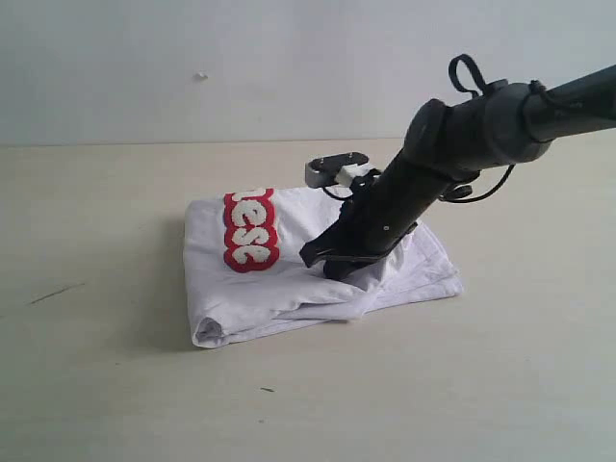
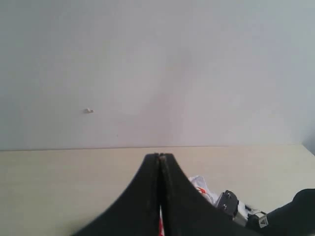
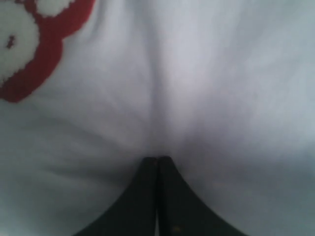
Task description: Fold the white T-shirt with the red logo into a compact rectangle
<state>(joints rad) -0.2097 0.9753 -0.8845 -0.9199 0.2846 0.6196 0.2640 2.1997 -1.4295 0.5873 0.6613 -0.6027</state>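
Note:
The white T-shirt lies folded into a rough rectangle on the table, its red logo facing up on the left part. My right gripper comes down at a slant onto the middle of the fold, shut, tips touching the cloth. In the right wrist view the right gripper presses its closed tips into the white T-shirt, creases running to the tips, the logo beside them. My left gripper is shut and holds nothing, off the white T-shirt. The left gripper is out of the exterior view.
The pale wooden table spreads around the shirt, with a plain white wall behind it. The right arm's wrist camera mount sticks out above the shirt's far edge. A small dark mark lies on the table at the left.

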